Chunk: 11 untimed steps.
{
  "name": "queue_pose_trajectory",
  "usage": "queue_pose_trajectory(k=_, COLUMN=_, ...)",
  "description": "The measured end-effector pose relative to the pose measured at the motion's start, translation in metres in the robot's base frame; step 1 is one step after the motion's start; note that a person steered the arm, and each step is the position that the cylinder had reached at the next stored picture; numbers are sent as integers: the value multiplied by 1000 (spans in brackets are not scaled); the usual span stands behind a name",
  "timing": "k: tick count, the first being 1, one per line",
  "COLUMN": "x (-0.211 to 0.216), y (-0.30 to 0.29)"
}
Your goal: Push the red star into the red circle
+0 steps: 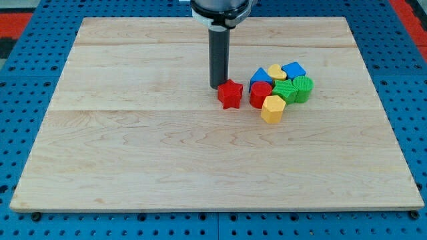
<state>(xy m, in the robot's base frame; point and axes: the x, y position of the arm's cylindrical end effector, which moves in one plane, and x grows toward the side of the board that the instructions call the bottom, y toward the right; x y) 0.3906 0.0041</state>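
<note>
The red star [230, 95] lies on the wooden board [167, 153], right of the board's centre in the upper half. The red circle [260, 94] is a short way to its right, at the left edge of a cluster of blocks, with a small gap between them. My tip [219, 87] comes straight down from the view's top and stands at the star's upper left corner, touching it or nearly so.
The cluster right of the red circle holds a yellow hexagonal block [273, 109], a blue block [259, 75], a yellow block [277, 71], a second blue block [293, 69], and two green blocks [287, 91] [303, 87]. Blue pegboard [27, 40] surrounds the board.
</note>
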Motion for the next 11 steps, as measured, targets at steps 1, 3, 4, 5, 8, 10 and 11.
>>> queue_pose_trajectory(k=1, x=-3, y=-34)
queue_pose_trajectory(k=3, x=4, y=-28)
queue_pose_trajectory(k=4, x=20, y=-28)
queue_pose_trajectory(k=5, x=20, y=-25)
queue_pose_trajectory(k=8, x=50, y=13)
queue_pose_trajectory(k=10, x=51, y=39)
queue_pose_trajectory(k=11, x=51, y=57)
